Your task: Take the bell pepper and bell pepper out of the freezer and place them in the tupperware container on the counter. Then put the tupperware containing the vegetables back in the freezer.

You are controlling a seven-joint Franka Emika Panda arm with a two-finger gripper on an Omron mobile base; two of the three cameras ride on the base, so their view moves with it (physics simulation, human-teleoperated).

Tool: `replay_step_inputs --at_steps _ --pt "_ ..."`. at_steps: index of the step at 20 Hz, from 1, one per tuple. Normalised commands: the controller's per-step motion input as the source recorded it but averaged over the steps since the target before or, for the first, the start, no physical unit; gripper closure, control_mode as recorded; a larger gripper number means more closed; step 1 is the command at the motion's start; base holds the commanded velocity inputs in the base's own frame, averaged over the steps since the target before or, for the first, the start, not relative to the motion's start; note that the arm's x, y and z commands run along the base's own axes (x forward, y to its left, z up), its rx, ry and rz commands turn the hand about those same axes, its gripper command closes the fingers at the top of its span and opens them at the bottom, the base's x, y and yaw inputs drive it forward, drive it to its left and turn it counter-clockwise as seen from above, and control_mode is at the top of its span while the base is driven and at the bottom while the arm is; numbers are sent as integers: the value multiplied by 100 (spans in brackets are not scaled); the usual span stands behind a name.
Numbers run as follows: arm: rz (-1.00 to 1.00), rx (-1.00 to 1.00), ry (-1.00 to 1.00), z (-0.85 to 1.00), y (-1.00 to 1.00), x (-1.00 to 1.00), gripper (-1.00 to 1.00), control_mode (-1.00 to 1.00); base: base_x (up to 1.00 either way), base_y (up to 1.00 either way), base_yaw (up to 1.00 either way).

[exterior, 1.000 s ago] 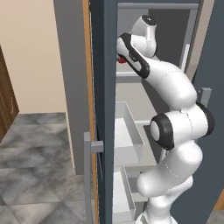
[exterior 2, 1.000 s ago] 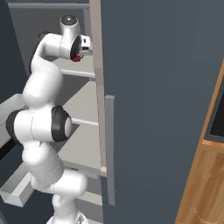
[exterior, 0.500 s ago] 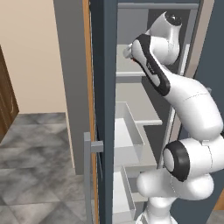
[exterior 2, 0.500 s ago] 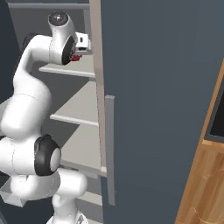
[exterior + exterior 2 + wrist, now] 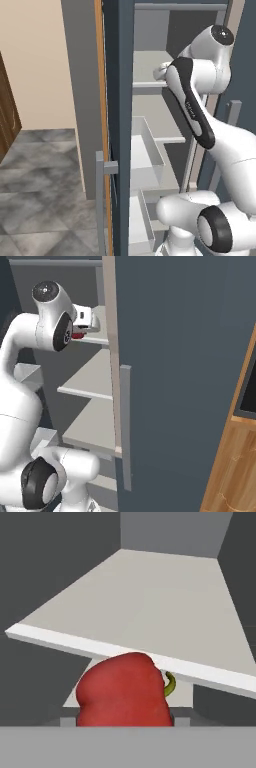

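Observation:
A red bell pepper (image 5: pixel 125 692) with a short green stem sits close up in the hand view, just in front of and below the edge of a light grey freezer shelf (image 5: pixel 150 602). My gripper (image 5: pixel 80 335) is shut on it, and a bit of the red pepper (image 5: pixel 76 335) peeks out under the white hand beside the top shelf. The dark slate-blue freezer (image 5: pixel 175 356) stands open, with my arm reaching into its upper part. The tupperware container and the counter are out of view.
The freezer door edge (image 5: pixel 120 100) with its grey bar handle (image 5: pixel 100 200) stands left of the arm. Pale bins sit on the inside of the open door, beside the shelves. A second grey handle (image 5: pixel 125 426) and wooden cabinetry (image 5: pixel 235 466) lie to the right. A grey tiled floor (image 5: pixel 45 190) spreads at left.
The arm's upper links have swung down and back. The hand, still holding the pepper, has shifted slightly down and away from the shelf.

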Motion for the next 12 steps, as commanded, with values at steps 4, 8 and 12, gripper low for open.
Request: replay_step_inputs --at_steps 4,8,12 --pt "-8 0 9 -3 -13 -100 100 -100 0 0 0" --pt "-8 0 11 -17 -24 -100 100 -100 0 0 0" --pt "-7 0 16 -40 -28 -87 100 -100 0 0 0"
